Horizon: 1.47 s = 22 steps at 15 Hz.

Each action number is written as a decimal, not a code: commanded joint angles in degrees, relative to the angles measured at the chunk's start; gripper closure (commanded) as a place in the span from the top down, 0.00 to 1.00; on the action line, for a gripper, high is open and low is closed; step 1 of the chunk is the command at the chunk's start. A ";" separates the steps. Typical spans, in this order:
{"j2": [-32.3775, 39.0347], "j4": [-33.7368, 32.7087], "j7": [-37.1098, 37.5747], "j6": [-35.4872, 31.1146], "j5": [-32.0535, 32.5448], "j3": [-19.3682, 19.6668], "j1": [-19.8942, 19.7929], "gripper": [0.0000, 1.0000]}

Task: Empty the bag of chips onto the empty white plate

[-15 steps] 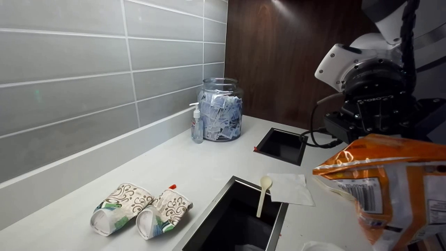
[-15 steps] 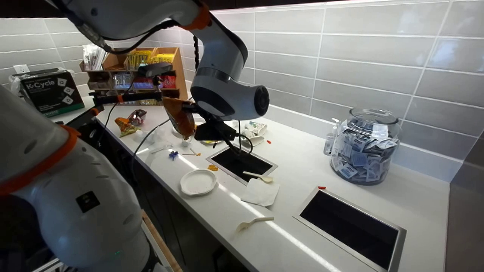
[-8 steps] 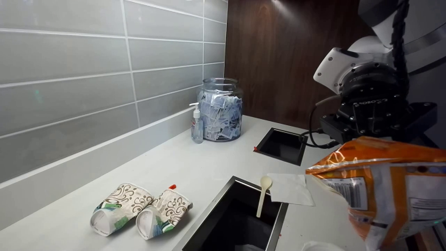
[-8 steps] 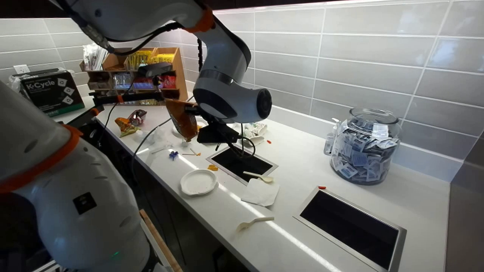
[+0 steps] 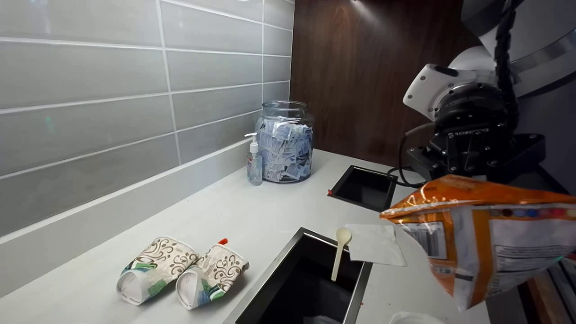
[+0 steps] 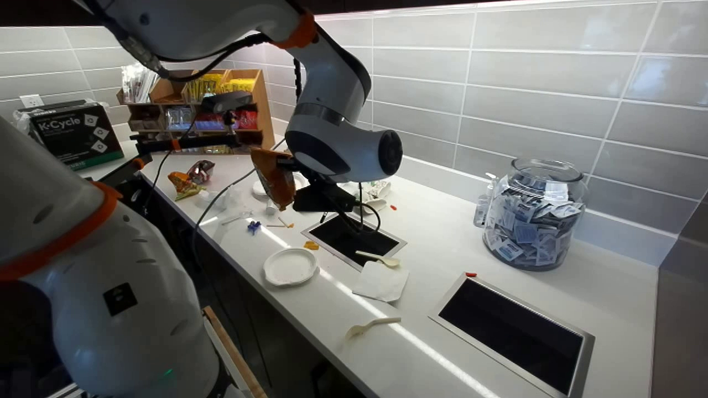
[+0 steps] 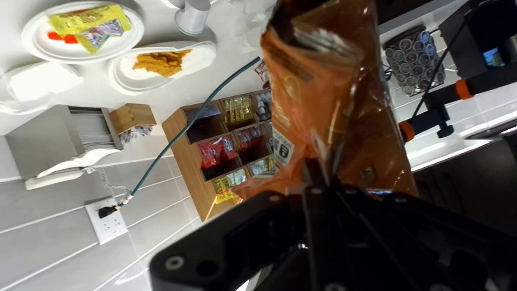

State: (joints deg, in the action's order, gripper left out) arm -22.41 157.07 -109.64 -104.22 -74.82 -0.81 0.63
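Left in an exterior view: crumpled packets (image 6: 191,179) on the bench (image 6: 431,221), not my target. Next, the bag of chips (image 6: 276,182): orange foil, up in the air, tilted, long axis running steeply down and a bit rightward. Just right of its upper part sits my pincer (image 7: 323,173), closed and pinching the foil, so I've got it. In the wrist view the bag stretches straight out ahead of the pincer; can't tell which end is open. Then the empty white plate (image 6: 290,266), flat near the bench's front edge. This is the relation that matters: plate low and closer in that view, bag well above and seemingly farther back, so I judge it isn't over the plate yet. Carry step in hand, I'd say. Next I'd bring it across until it sits above the plate, then tip the open end down. Line up before tipping, or I could spill onto the bench or into the steel-rimmed opening (image 6: 354,241) near the plate. Spoon (image 6: 381,258) across that opening's rim, napkin (image 6: 381,281) beside it; both out of my way, I think.
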 commanded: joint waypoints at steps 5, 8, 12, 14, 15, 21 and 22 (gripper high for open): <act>-1.04 0.55 -3.45 5.13 -1.06 1.46 -0.53 0.00; -1.56 0.85 -4.20 6.01 -1.40 1.94 -1.63 0.00; -1.78 0.81 -4.18 7.50 -0.32 2.58 -2.80 0.00; -1.68 0.76 -4.12 7.84 -0.07 2.53 -3.24 0.00; -1.70 0.75 -2.93 6.61 -0.46 2.31 -3.67 0.00; -1.02 0.22 -2.99 11.31 2.15 3.10 -3.94 0.00; -0.99 0.22 -4.49 13.99 2.13 3.66 -3.57 0.00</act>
State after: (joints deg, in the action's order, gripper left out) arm -23.07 157.09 -112.44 -95.47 -74.01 1.91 -2.73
